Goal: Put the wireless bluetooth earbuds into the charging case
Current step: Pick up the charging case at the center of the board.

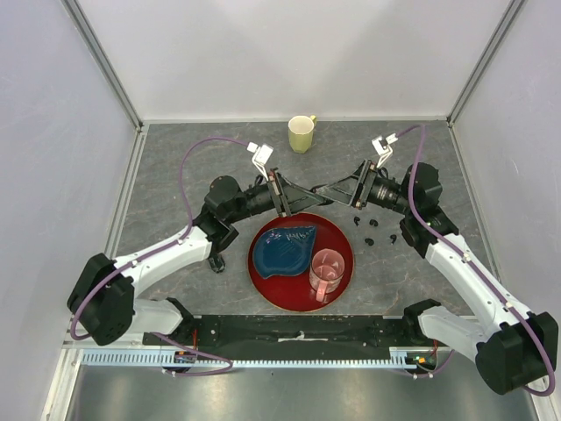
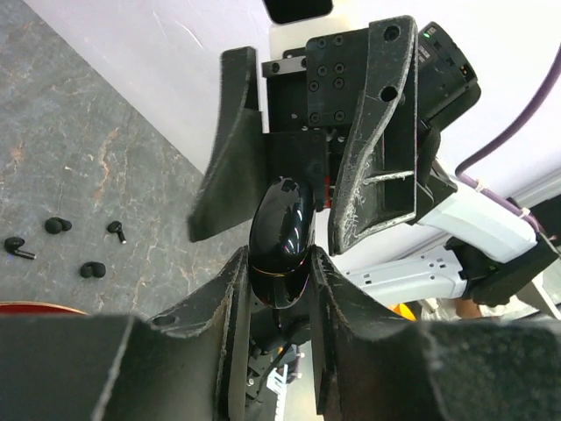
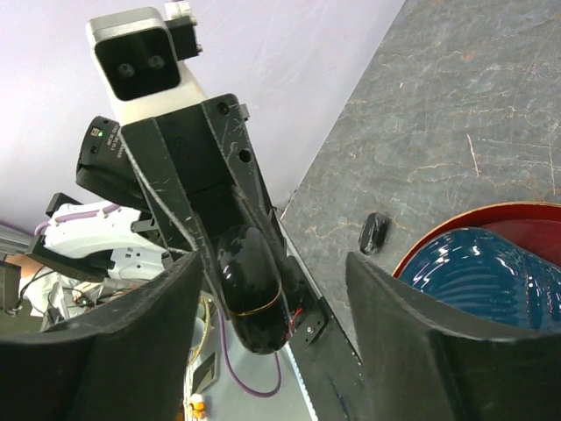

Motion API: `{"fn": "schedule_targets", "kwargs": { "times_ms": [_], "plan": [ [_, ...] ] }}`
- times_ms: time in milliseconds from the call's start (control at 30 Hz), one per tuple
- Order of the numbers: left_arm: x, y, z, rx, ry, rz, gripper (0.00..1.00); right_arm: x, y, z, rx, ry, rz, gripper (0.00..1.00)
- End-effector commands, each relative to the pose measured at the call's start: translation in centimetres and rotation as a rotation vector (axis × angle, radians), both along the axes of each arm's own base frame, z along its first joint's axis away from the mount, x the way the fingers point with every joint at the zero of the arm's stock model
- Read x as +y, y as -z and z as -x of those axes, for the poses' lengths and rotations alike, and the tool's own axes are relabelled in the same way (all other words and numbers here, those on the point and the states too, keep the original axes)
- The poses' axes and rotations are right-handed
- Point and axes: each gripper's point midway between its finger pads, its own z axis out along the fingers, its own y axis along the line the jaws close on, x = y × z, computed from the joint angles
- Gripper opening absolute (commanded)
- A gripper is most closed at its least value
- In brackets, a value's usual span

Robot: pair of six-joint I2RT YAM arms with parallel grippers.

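1. The grey table carries all items.
2. The left arm and the right arm reach inward. They meet above the 12 o'clock rim of the red plate.
3. The red plate lies at the middle of the table's front edge. It holds a blue leaf-shaped dish at 10 o'clock and a pink measuring jug at 4 o'clock.
4. A yellow-green mug stands upright at 12 o'clock of the plate, well apart from it.
5. The left pincer is clamped on the charging case. Both fingers press its glossy black sides. The case is held clear of the table.
6. The right pincer faces the left one. Its fingers stand apart, one on each side of the free end of the case. A clear gap shows on at least one side.
7. A black pebble-shaped piece lies on the table at 9 o'clock of the plate, beside the left arm.
8. The four wireless bluetooth earbuds lie loose on the table at 2 o'clock of the plate, near each other and below the right arm. None is in the case.
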Motion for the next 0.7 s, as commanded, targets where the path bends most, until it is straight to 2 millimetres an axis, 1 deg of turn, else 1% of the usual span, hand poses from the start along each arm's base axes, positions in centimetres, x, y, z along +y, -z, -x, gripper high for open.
{"fn": "schedule_targets", "kwargs": {
  "times_ms": [0,100,200,233,267,300,400,567,667],
  "plan": [
    [0.7,-2.5,0.7,-0.206,-0.022,0.023,0.02,0.0,-1.7,0.1,-0.01,0.01,-0.024,0.82],
    [1.1,-1.8,0.7,-0.249,-0.043,-0.016,0.02,-0.2,-2.6,-0.4,0.013,0.048,-0.046,0.91],
    [1.8,-1.0,0.4,-0.335,-0.09,-0.071,0.02,-0.4,-3.2,-0.6,0.084,0.079,-0.08,0.94],
    [2.1,-1.1,0.3,-0.361,-0.116,-0.083,0.02,-0.4,-3.3,-0.6,0.114,0.081,-0.087,0.94],
    [2.4,-0.7,0.0,-0.415,-0.136,-0.116,0.02,-0.3,-3.4,-0.5,0.146,0.074,-0.099,0.94],
    [2.7,-0.5,0.1,-0.437,-0.146,-0.138,0.02,-0.2,-3.5,-0.3,0.166,0.066,-0.107,0.94],
    [3.4,0.1,-0.5,-0.52,-0.193,-0.204,0.02,0.0,-3.9,0.2,0.213,0.04,-0.131,0.94],
    [4.5,0.0,-1.0,-0.626,-0.265,-0.257,0.02,0.4,-2.0,0.8,0.364,-0.003,-0.126,0.94],
    [4.8,-0.1,-1.1,-0.665,-0.284,-0.274,0.02,0.5,-2.0,1.1,0.384,-0.022,-0.14,0.93]
  ]
}}
